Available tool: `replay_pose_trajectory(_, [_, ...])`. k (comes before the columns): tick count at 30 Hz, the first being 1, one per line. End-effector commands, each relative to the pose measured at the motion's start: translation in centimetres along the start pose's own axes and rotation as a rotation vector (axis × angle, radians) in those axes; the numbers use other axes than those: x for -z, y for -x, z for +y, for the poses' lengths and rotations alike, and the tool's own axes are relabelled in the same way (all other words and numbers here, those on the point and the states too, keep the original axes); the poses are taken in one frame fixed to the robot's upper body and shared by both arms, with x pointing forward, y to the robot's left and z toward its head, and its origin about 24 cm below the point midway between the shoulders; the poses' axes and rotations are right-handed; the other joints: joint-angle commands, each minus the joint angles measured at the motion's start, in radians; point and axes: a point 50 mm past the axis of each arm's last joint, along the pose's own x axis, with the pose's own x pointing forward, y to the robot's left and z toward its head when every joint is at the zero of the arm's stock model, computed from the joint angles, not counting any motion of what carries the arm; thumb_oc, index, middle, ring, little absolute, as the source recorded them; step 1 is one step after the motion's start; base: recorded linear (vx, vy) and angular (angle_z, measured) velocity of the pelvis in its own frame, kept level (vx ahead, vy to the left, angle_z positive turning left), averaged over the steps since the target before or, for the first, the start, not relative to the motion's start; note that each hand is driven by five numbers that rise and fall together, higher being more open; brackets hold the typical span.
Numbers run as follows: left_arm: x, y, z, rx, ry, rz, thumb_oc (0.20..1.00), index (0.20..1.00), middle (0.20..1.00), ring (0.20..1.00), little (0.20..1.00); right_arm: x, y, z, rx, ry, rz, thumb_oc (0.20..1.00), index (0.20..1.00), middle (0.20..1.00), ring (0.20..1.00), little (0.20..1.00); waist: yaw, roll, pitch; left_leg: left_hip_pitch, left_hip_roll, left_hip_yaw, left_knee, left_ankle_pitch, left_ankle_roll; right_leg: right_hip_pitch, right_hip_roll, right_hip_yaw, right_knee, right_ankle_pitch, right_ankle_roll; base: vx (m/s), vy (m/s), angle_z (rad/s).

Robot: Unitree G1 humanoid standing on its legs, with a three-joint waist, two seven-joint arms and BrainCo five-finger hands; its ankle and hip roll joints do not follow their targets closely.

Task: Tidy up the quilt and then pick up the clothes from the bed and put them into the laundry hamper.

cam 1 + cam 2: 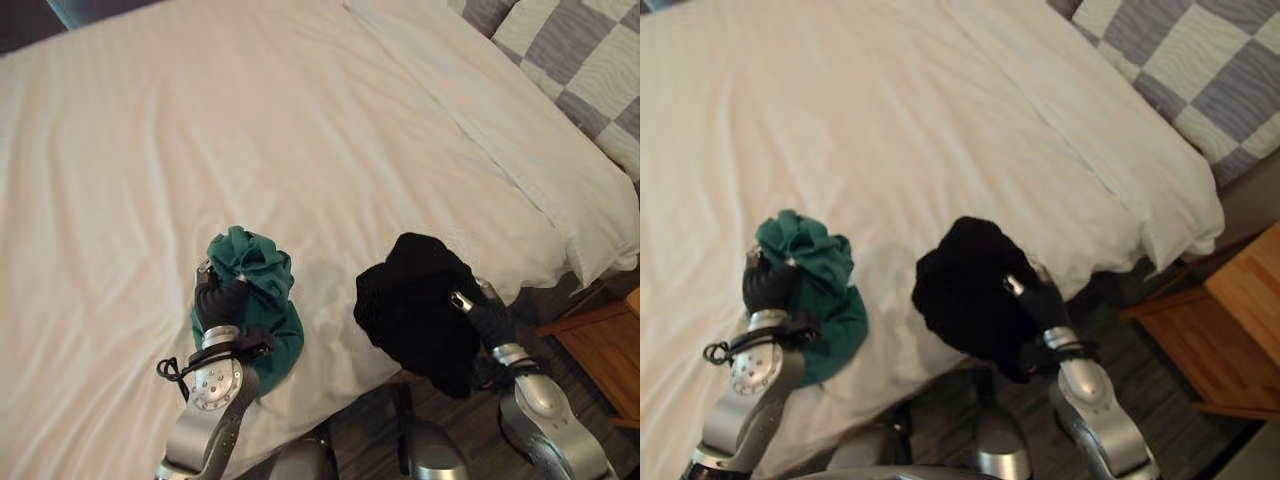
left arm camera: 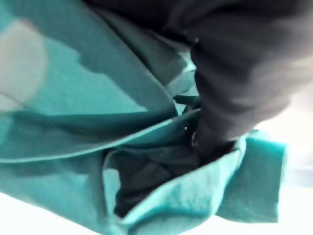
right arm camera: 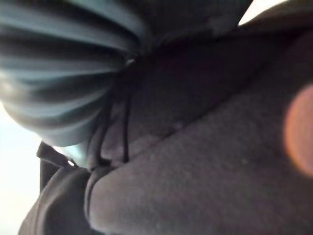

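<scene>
Both garments are off the flat of the bed (image 1: pixel 300 120) and in the robot's hands near its front edge. The left hand (image 1: pixel 218 300) has its fingers buried in the bunched green garment (image 1: pixel 262 290); in the left wrist view the cloth wraps the dark cover, so whether the fingers are curled round it cannot be told, though the bundle appears gathered at the hand. The right hand (image 1: pixel 1038 297) sits against the black garment (image 1: pixel 970 290), which hangs past the mattress edge. Its fingers are closed on the fabric.

The white quilt (image 1: pixel 890 110) lies smooth and flat, so the tidying part appears done. The checked pillow (image 1: pixel 1200 70) sits at the head of the bed, and a wooden nightstand (image 1: pixel 1240 320) stands beside the bed.

Recommendation for the step in hand: keep both bundles compact and raised clear of the quilt before turning, so no trailing cloth drags the cover out of line. The black garment hangs lowest and looks likeliest to slip; confirm a firm hold before carrying.
</scene>
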Motion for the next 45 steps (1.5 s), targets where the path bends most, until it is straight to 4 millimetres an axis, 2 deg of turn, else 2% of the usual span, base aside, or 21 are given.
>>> replay_pose_trajectory(1, [-2.3, 0.4, 0.1, 0.009, 0.037, -0.147, 0.2, 0.2, 0.2, 0.2, 0.2, -2.6, 0.0, 1.2, -0.089, -0.084, -0.167, 0.2, 0.2, 0.2, 0.2, 0.2, -0.013, -0.055, -0.09, 0.05, -0.038, -0.004, 0.001, -0.126, 0.012, 0.04, -0.009, 0.006, -0.006, -0.094, 0.059, 0.02, -0.018, -0.04])
replay_pose_trajectory(7, [-1.5, 0.8, 0.8, -0.127, 0.009, -0.099, 0.2, 0.2, 0.2, 0.2, 0.2, -1.9, -0.3, 2.6, -0.185, -0.034, -0.132, 0.2, 0.2, 0.2, 0.2, 0.2, -0.005, -0.053, -0.108, 0.071, -0.02, -0.02, 0.067, -0.152, 0.004, 0.078, -0.023, 0.003, 0.007, -0.115, 0.053, 0.07, -0.092, -0.02])
replay_pose_trajectory(11, [-1.1, 1.0, 2.0, -0.297, 0.018, -0.086, 0.2, 0.2, 0.2, 0.2, 0.2, -0.9, -0.8, 3.6, -0.337, -0.013, -0.061, 0.2, 0.2, 0.2, 0.2, 0.2, 0.051, -0.044, -0.063, 0.003, 0.006, -0.101, 0.169, -0.156, 0.002, 0.055, -0.014, -0.052, 0.103, -0.166, 0.003, -0.05, -0.125, 0.21])
replay_pose_trajectory(13, [-1.0, 1.3, 2.6, -0.354, 0.041, -0.105, 0.2, 0.2, 0.2, 0.2, 0.2, -0.6, -0.7, 4.0, -0.41, 0.011, -0.056, 0.2, 0.2, 0.2, 0.2, 0.2, 0.089, -0.028, -0.046, -0.017, 0.02, -0.159, 0.124, -0.106, -0.006, 0.047, -0.001, -0.104, 0.108, -0.172, -0.011, -0.2, -0.057, 0.64])
replay_pose_trajectory(14, [-1.0, 1.6, 2.7, -0.354, 0.034, -0.11, 0.2, 0.2, 0.2, 0.2, 0.2, -0.4, -0.3, 4.1, -0.437, 0.032, -0.053, 0.2, 0.2, 0.2, 0.2, 0.2, 0.116, -0.013, -0.04, -0.027, 0.029, -0.165, 0.09, -0.067, -0.018, 0.055, -0.006, -0.177, 0.108, -0.178, -0.01, -0.33, 0.005, 1.03])
replay_pose_trajectory(16, [-1.0, 2.0, 2.9, -0.311, 0.024, -0.11, 0.2, 0.2, 0.2, 0.2, 0.2, -0.6, 0.1, 3.1, -0.361, 0.031, -0.083, 0.2, 0.2, 0.2, 0.2, 0.2, 0.149, -0.002, -0.038, -0.034, 0.042, -0.091, 0.105, -0.063, -0.039, 0.09, -0.055, -0.35, 0.097, -0.179, 0.006, -0.41, 0.04, 2.2])
replay_pose_trajectory(20, [-0.8, 2.5, 3.4, -0.321, 0.04, -0.109, 0.2, 0.2, 0.2, 0.2, 0.2, -0.5, -0.2, 2.6, -0.313, 0.039, -0.076, 0.2, 0.2, 0.2, 0.2, 0.2, 0.176, -0.006, -0.062, -0.053, 0.048, -0.003, 0.215, -0.105, -0.041, 0.097, -0.12, -0.478, 0.106, -0.158, 0.014, -0.31, 0.165, 1.95])
replay_pose_trajectory(21, [-0.3, 2.5, 3.8, -0.315, 0.039, -0.087, 0.2, 0.2, 0.2, 0.2, 0.2, -0.2, -0.6, 2.9, -0.293, 0.047, -0.063, 0.2, 0.2, 0.2, 0.2, 0.2, 0.201, -0.008, -0.076, -0.043, 0.088, 0.052, 0.292, -0.121, -0.041, 0.107, -0.15, -0.529, 0.136, -0.155, 0.022, -0.23, 0.203, 1.97])
replay_pose_trajectory(23, [-0.1, 2.4, 3.9, -0.315, 0.036, -0.082, 0.2, 0.2, 0.2, 0.2, 0.2, -0.1, -0.8, 3.2, -0.294, 0.052, -0.062, 0.2, 0.2, 0.2, 0.2, 0.2, 0.205, -0.006, -0.079, -0.041, 0.109, 0.067, 0.307, -0.11, -0.044, 0.111, -0.155, -0.548, 0.139, -0.151, 0.023, -0.25, 0.234, 1.98])
replay_pose_trajectory(24, [0.2, 1.9, 3.9, -0.297, 0.024, -0.072, 0.2, 0.2, 0.2, 0.2, 0.2, -0.1, -1.3, 3.6, -0.281, 0.058, -0.059, 0.2, 0.2, 0.2, 0.2, 0.2, 0.211, 0.001, -0.091, -0.026, 0.195, 0.108, 0.303, -0.049, -0.071, 0.122, -0.162, -0.584, 0.116, -0.128, 0.028, -0.29, 0.294, 1.7])
replay_pose_trajectory(26, [0.3, 1.5, 3.6, -0.281, 0.015, -0.056, 0.2, 0.2, 0.2, 0.2, 0.2, 0.0, -1.7, 3.7, -0.256, 0.06, -0.048, 0.2, 0.2, 0.2, 0.2, 0.2, 0.209, 0.004, -0.094, -0.002, 0.234, 0.121, 0.279, -0.045, -0.085, 0.129, -0.178, -0.593, 0.099, -0.104, 0.047, -0.31, 0.413, 1.89])
replay_pose_trajectory(29, [0.3, 1.2, 3.1, -0.251, 0.005, -0.044, 0.2, 0.2, 0.2, 0.2, 0.2, 0.0, -2.1, 3.6, -0.211, 0.058, -0.046, 0.2, 0.2, 0.2, 0.2, 0.2, 0.2, 0.004, -0.095, 0.026, 0.246, 0.146, 0.25, -0.07, -0.091, 0.132, -0.213, -0.597, 0.077, -0.063, 0.089, -0.25, 0.487, 1.07])
replay_pose_trajectory(31, [0.9, 0.9, 2.8, -0.224, -0.033, -0.009, 0.2, 0.2, 0.2, 0.2, 0.2, 0.7, -2.1, 3.1, -0.14, 0.044, -0.002, 0.2, 0.2, 0.2, 0.2, 0.2, 0.189, 0.006, -0.09, 0.039, 0.216, 0.158, 0.208, -0.103, -0.09, 0.131, -0.267, -0.595, 0.058, -0.017, 0.132, -0.21, 0.549, 0.67])
replay_pose_trajectory(33, [1.2, 0.6, 2.8, -0.224, -0.078, 0.001, 0.2, 0.2, 0.2, 0.2, 0.2, 1.6, -2.2, 3.0, -0.113, 0.007, 0.054, 0.2, 0.2, 0.2, 0.2, 0.2, 0.191, 0.002, -0.081, 0.007, 0.182, 0.145, 0.211, -0.09, -0.083, 0.139, -0.297, -0.602, 0.034, 0.027, 0.13, -0.23, 0.387, 0.96])
replay_pose_trajectory(35, [1.8, -0.3, 2.2, -0.118, -0.111, 0.027, 0.2, 0.2, 0.2, 0.2, 0.2, 2.8, -1.4, 2.1, -0.028, -0.041, 0.062, 0.2, 0.2, 0.2, 0.2, 0.2, 0.157, -0.008, -0.076, -0.024, 0.077, 0.033, 0.166, -0.094, -0.041, 0.09, -0.309, -0.425, 0.039, 0.051, 0.131, -0.14, 0.521, 0.63])
replay_pose_trajectory(36, [2.1, -0.4, 2.1, -0.089, -0.11, 0.047, 0.2, 0.2, 0.2, 0.2, 0.2, 2.9, -1.0, 1.8, 0.005, -0.033, 0.056, 0.2, 0.2, 0.2, 0.2, 0.2, 0.139, -0.007, -0.087, -0.031, 0.048, -0.007, 0.141, -0.088, -0.025, 0.071, -0.284, -0.359, 0.056, 0.028, 0.125, 0.03, 0.459, 3.02])
replay_pose_trajectory(37, [2.6, -0.2, 1.8, -0.045, -0.113, 0.074, 0.2, 0.2, 0.2, 0.2, 0.2, 3.1, -0.4, 1.3, 0.047, -0.035, 0.047, 0.2, 0.2, 0.2, 0.2, 0.2, 0.112, -0.006, -0.105, -0.044, 0.014, -0.065, 0.109, -0.079, 0.004, 0.046, -0.211, -0.258, 0.109, -0.053, 0.1, 0.02, 0.298, 3.58])
replay_pose_trajectory(39, [2.6, -0.2, 1.7, -0.045, -0.113, 0.074, 0.2, 0.2, 0.2, 0.2, 0.2, 3.1, -0.4, 1.3, 0.047, -0.035, 0.046, 0.2, 0.2, 0.2, 0.2, 0.2, 0.111, -0.006, -0.109, -0.05, 0.013, -0.065, 0.108, -0.076, 0.004, 0.04, -0.212, -0.258, 0.11, -0.051, 0.099, 0.0, 0.212, 2.3])
replay_pose_trajectory(40, [3.3, 0.5, 1.9, -0.069, -0.103, 0.109, 0.2, 0.2, 0.2, 0.2, 0.2, 2.9, 0.3, 0.6, 0.034, -0.003, 0.022, 0.2, 0.2, 0.2, 0.2, 0.2, 0.09, -0.014, -0.117, -0.049, -0.013, -0.084, 0.088, -0.072, 0.017, 0.026, -0.096, -0.224, 0.167, -0.15, 0.063, -0.03, 0.308, 0.56])
replay_pose_trajectory(41, [4.1, 1.4, 2.2, -0.101, -0.084, 0.146, 0.2, 0.2, 0.2, 0.2, 0.2, 2.4, 1.1, -0.4, 0.008, 0.024, 0.002, 0.2, 0.2, 0.2, 0.2, 0.2, 0.076, -0.032, -0.12, -0.036, -0.06, -0.134, 0.061, -0.075, 0.027, 0.026, -0.003, -0.166, 0.141, -0.173, 0.02, -0.07, 0.278, 0.38])
replay_pose_trajectory(45, [4.0, 1.2, 0.8, -0.027, -0.08, 0.128, 0.2, 0.2, 0.2, 0.2, 0.2, 2.5, -0.5, -0.4, 0.043, 0.022, -0.027, 0.2, 0.2, 0.2, 0.2, 0.2, 0.1, -0.022, -0.13, -0.051, -0.085, -0.178, 0.014, -0.039, 0.028, 0.04, 0.032, -0.159, 0.073, -0.15, 0.005, -0.06, 0.037, 0.97])
